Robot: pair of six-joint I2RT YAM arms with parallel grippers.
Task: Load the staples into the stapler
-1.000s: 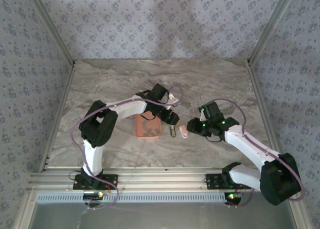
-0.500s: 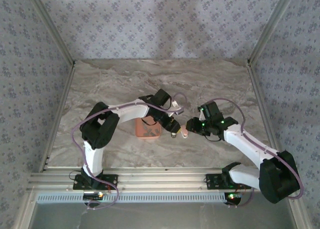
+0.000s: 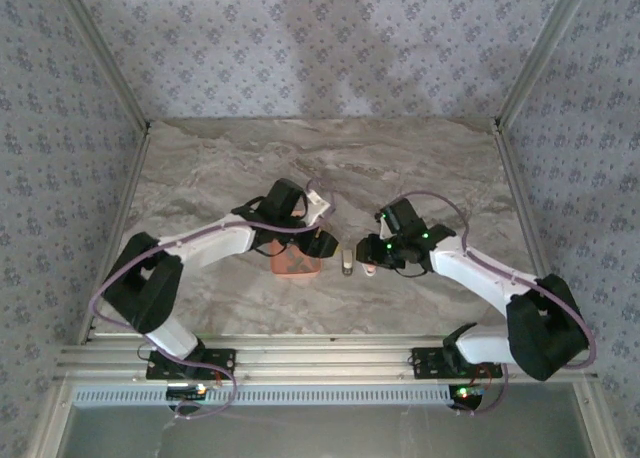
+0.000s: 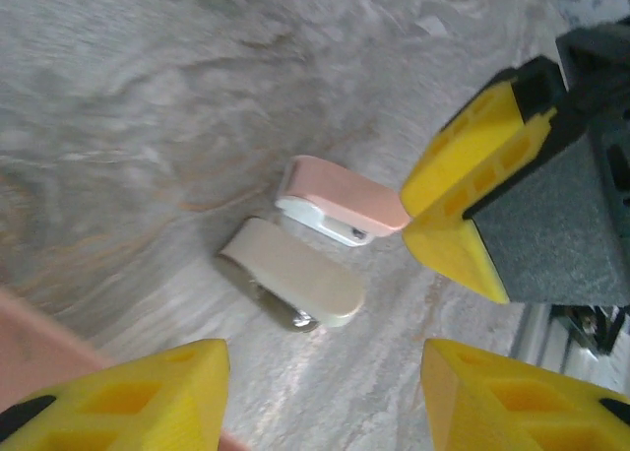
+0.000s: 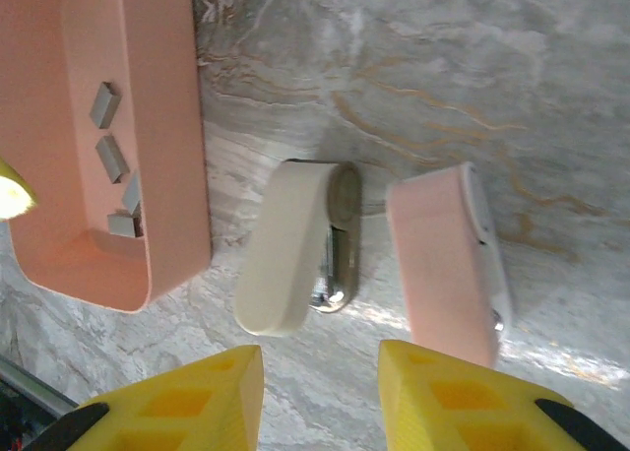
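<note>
Marble table (image 3: 200, 178), stapler (image 5: 293, 249) beside tray (image 5: 187, 126), staples (image 5: 111, 160) inside

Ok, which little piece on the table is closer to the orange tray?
The cream oblong piece with shiny metal beneath; it lies between the salmon-orange square tray and the pink-topped white piece.

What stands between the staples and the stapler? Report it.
Only the tray's own wall: the staples lie inside, and the stapler lies on the table beside it. Nothing else visible intervenes.
</note>
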